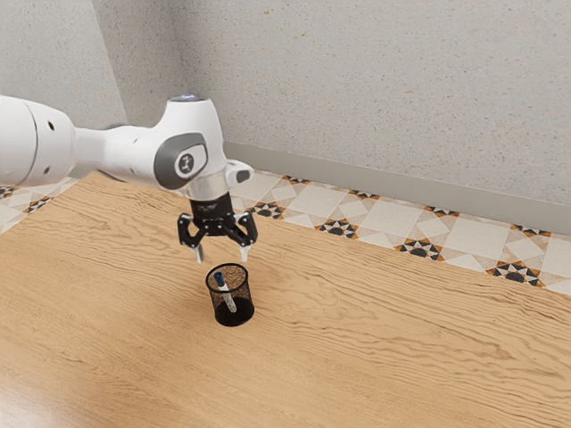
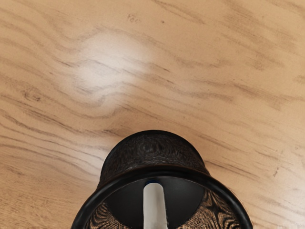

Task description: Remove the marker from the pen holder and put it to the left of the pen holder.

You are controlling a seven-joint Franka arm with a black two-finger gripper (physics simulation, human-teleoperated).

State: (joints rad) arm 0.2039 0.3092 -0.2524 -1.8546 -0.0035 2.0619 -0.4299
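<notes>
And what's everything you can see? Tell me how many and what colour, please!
Marker: 1, white and blue, leaning inside the pen holder.
Pen holder: 1, black mesh, upright on the table.
Table: 1, light brown wood, under the pen holder.
Floor tiles: many, cream with orange and black star patterns, beyond the table.
Wall: at least two faces, speckled grey, behind everything.
Skirting strip: grey, along the bottom of the wall.
My arm: 1, white with dark grey parts, reaching in from the exterior view's left.
My jaws: 1 pair, black with pale tips, standing apart above the pen holder.
</notes>
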